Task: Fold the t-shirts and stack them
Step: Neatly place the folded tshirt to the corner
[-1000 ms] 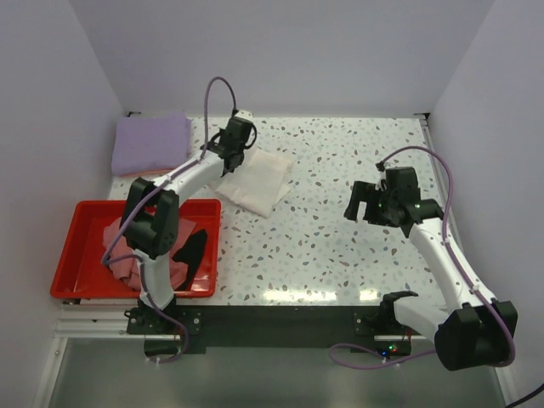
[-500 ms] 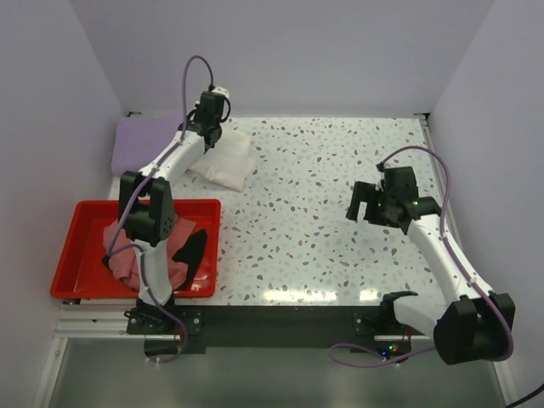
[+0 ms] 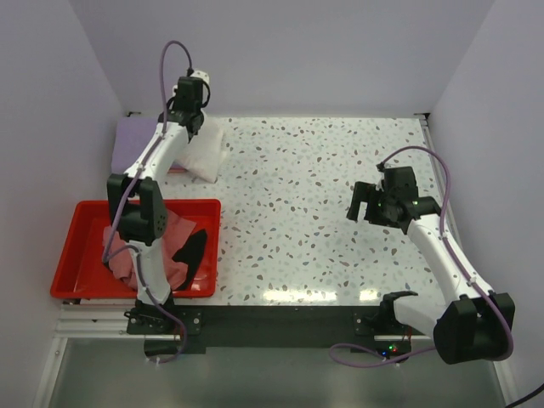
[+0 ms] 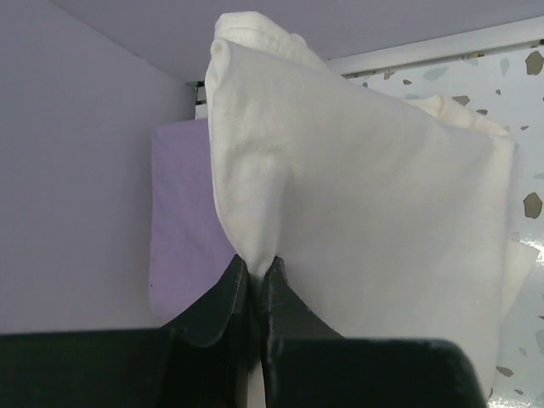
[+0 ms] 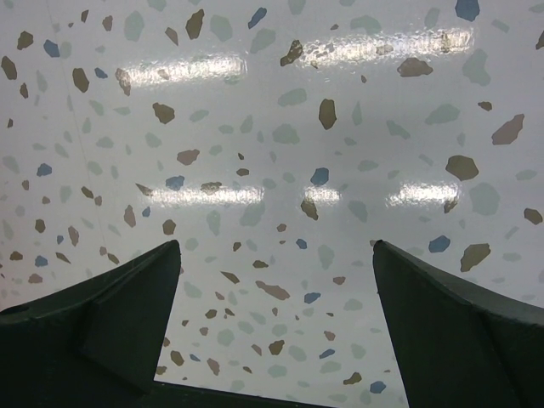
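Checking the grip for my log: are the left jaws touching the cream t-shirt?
Touching. The left wrist view shows the left gripper, jaws shut, pinching a fold of the cream t-shirt between them.

No legible text, label or number — none on any surface.
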Robot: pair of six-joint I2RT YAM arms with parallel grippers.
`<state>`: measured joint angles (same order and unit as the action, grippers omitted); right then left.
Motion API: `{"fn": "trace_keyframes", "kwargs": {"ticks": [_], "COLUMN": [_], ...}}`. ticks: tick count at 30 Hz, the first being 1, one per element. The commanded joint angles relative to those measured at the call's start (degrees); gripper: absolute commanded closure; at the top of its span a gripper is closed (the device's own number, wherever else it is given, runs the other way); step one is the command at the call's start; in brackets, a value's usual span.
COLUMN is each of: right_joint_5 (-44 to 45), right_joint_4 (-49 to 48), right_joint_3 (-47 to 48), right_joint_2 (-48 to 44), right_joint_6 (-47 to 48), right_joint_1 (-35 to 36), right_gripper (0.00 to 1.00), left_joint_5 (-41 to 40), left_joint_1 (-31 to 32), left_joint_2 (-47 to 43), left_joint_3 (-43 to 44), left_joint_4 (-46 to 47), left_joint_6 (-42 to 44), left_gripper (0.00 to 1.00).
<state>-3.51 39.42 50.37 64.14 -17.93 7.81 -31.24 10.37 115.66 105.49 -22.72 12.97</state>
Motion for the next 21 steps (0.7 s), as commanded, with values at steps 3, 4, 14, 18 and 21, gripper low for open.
{"fn": "trace_keyframes", "kwargs": {"ticks": [3,4,14,18,21], "right_joint_5": [1.6,1.7,1.3,1.3,1.3], "right_joint_4": [0.0,0.0,0.2,0.1,0.0], "right_joint_3": [2.0,2.0,1.9,1.8,1.8], "right_joint_2": [0.0,-0.1,0.4,0.3,0.3], "right_joint_6": [0.3,0.3,0.2,0.2,0.2], "right_joint_1": [-0.4,-0.3,-0.3,-0.3,-0.3], "right_gripper": [0.01,0.01,0.01,0.01,0.01], "left_joint_5": [0.5,0.7,1.0,0.4,0.1], "left_joint_1": [-0.6,-0.5,-0.6,-0.6,-0.6], "left_joint_2": [-6.4,-6.7,-9.7,-10.6,-11.7], "left_joint_3": [4.5,4.9,8.0,9.0,8.8], "left_joint_4": [1.7,1.7,0.7,0.7,0.8], "left_joint_6": [1.2,1.5,2.6,3.1,3.6], "left_gripper": [1.00,1.00,1.00,1.00,1.00]}}
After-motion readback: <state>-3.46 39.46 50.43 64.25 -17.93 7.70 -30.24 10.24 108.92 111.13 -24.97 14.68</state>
